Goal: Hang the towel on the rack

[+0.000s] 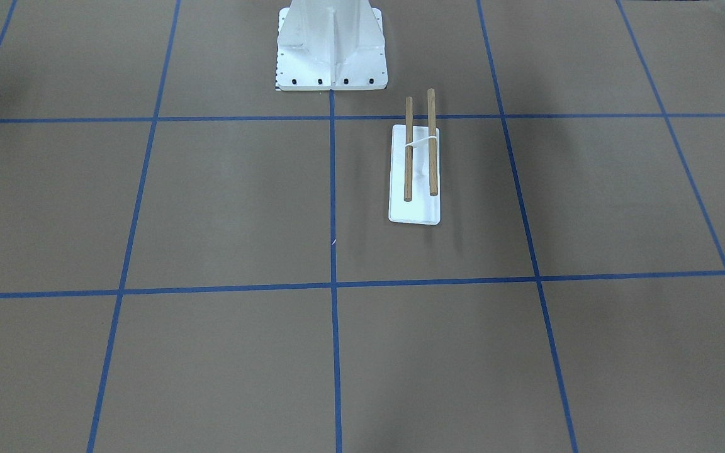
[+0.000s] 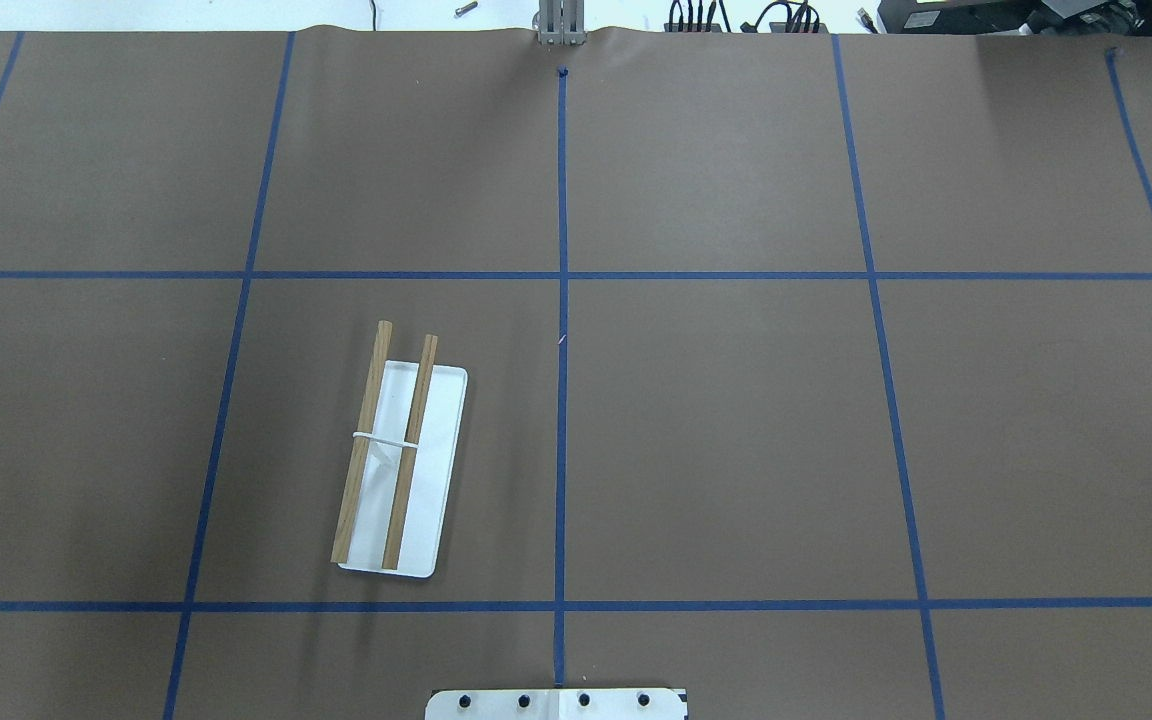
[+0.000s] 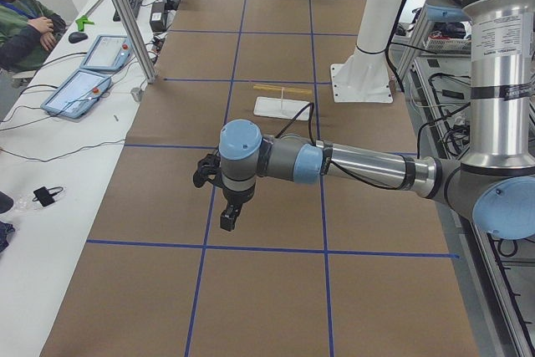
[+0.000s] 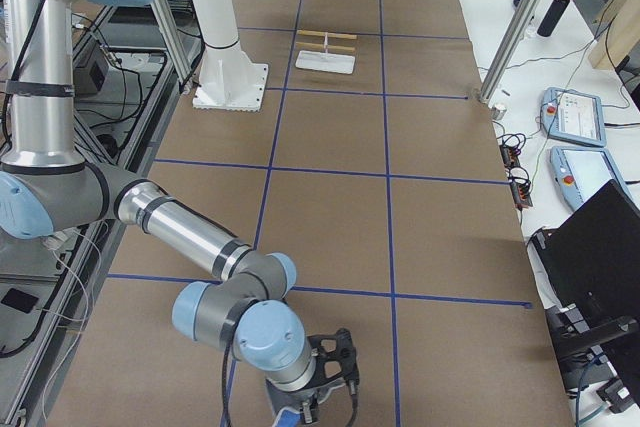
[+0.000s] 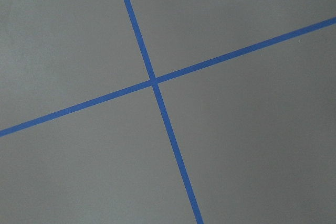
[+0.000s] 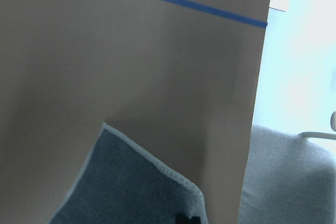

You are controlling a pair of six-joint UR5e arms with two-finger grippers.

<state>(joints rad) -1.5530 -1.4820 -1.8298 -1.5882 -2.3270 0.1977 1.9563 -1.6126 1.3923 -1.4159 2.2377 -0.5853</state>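
Note:
The rack [image 1: 419,157] stands on the brown table, two brown rods over a white base, with nothing on it. It also shows in the overhead view [image 2: 396,450] and far off in both side views [image 3: 282,98] [image 4: 327,47]. The towel [image 6: 131,187], dark grey with pale edging, shows only in the right wrist and right side views, raised off the table with a shadow under it. My right gripper [image 6: 187,219] shows as a black tip pinching the towel's edge, near the table's right end [image 4: 320,392]. My left gripper [image 3: 227,216] hangs above a tape crossing; I cannot tell whether it is open.
The white bolted pedestal [image 1: 331,44] stands behind the rack [image 2: 556,703]. The table's edge [image 6: 257,103] lies close beside the towel. An operator [image 3: 21,14] sits at a side desk with control tablets [image 3: 84,81]. Blue tape lines grid the table.

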